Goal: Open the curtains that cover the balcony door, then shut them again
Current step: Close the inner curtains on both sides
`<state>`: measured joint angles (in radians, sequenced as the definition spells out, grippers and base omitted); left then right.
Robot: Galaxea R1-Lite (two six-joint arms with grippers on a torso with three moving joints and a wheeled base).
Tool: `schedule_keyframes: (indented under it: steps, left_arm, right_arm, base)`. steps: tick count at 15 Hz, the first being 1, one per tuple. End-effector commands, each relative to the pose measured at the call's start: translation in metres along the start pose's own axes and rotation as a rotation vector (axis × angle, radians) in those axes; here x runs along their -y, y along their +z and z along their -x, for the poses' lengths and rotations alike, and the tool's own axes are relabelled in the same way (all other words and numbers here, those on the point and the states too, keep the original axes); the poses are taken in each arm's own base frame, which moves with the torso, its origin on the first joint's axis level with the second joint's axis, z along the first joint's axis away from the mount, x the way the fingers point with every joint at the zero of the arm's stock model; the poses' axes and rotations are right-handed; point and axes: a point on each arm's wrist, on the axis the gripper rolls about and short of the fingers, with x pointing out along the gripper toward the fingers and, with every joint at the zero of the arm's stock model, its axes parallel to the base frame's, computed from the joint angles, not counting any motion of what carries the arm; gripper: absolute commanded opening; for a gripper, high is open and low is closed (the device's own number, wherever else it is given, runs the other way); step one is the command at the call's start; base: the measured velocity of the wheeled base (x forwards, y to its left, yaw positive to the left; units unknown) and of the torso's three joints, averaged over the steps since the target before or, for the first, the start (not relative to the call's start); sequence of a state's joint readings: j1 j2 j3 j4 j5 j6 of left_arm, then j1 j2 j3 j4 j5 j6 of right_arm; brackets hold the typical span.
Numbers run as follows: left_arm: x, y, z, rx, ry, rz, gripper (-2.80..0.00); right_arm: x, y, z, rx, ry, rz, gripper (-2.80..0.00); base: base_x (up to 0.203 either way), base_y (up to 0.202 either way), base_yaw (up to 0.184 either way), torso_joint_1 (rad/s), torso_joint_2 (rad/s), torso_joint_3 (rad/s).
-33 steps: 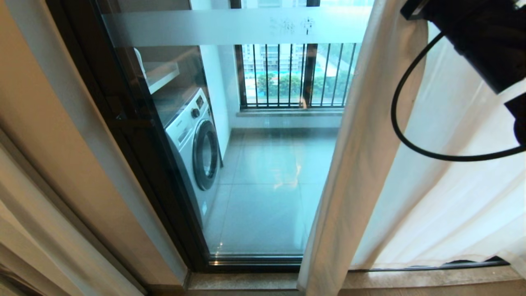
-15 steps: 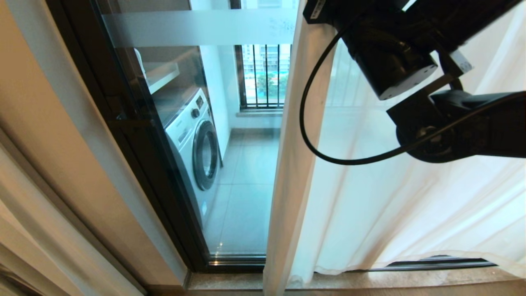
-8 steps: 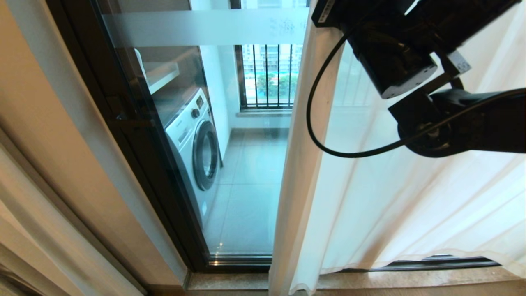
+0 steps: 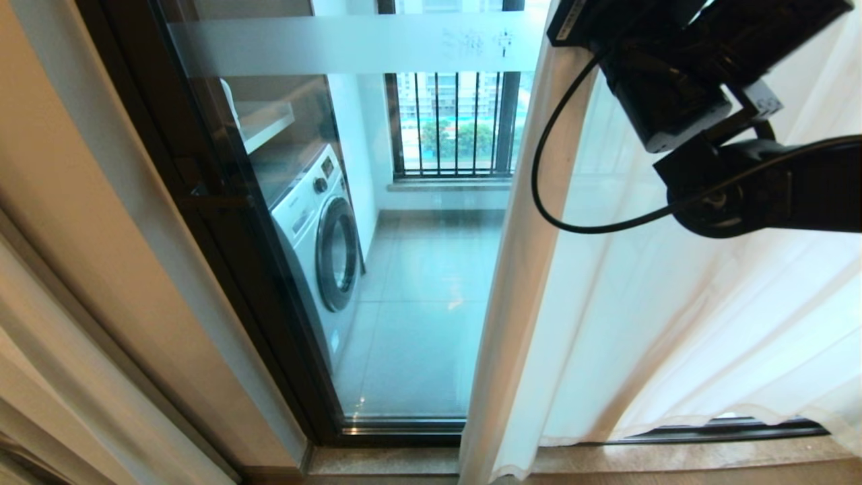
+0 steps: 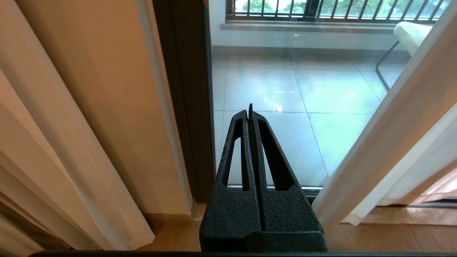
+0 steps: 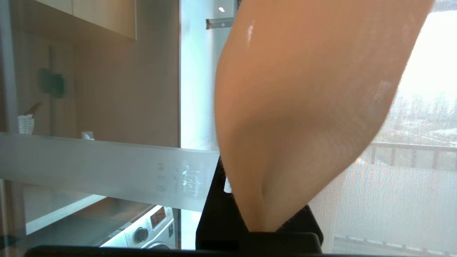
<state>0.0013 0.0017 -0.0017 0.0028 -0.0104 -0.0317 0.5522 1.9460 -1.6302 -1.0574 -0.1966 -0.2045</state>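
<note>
The right gripper (image 6: 250, 217) is pinched tight on the sheer curtains (image 4: 673, 323), whose leading edge hangs at about one o'clock across the balcony door (image 4: 417, 269). The left gripper (image 5: 250, 110) sits low, closed and empty.

grey tiled balcony floor (image 4: 431, 323) carries a white washing machine (image 4: 323, 242) (seen through glass); the curtains' (image 4: 673, 337) hem brushes the stone sill (image 4: 404, 461)
</note>
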Motion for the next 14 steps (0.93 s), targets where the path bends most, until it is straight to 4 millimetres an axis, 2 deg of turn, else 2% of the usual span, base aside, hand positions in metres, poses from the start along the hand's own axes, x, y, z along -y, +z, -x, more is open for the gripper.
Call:
schedule_keyframes:
  steps: [1,8,11,14]
  left_arm:
    - [0.0,0.0,0.0,0.0,0.0,0.001,-2.8]
    - [0.0,0.0,0.0,0.0,0.0,0.001,-2.8]
    - [0.0,0.0,0.0,0.0,0.0,0.001,-2.8]
    - [0.0,0.0,0.0,0.0,0.0,0.001,-2.8]
  right_arm:
    - [0.005,0.004,-0.001,0.014,-0.013,0.005,0.0]
    - [0.01,0.019,0.005,0.027,-0.021,0.002,0.0]
    - [0.016,0.031,0.019,0.001,-0.02,0.012,0.0]
    - [0.031,0.047,0.038,-0.026,-0.033,0.05,0.0]
  base:
    - [0.0,0.0,0.0,0.0,0.0,0.0]
    - [0.0,0.0,0.0,0.0,0.0,0.0]
    - [0.0,0.0,0.0,0.0,0.0,0.0]
    - [0.0,0.0,0.0,0.0,0.0,0.0]
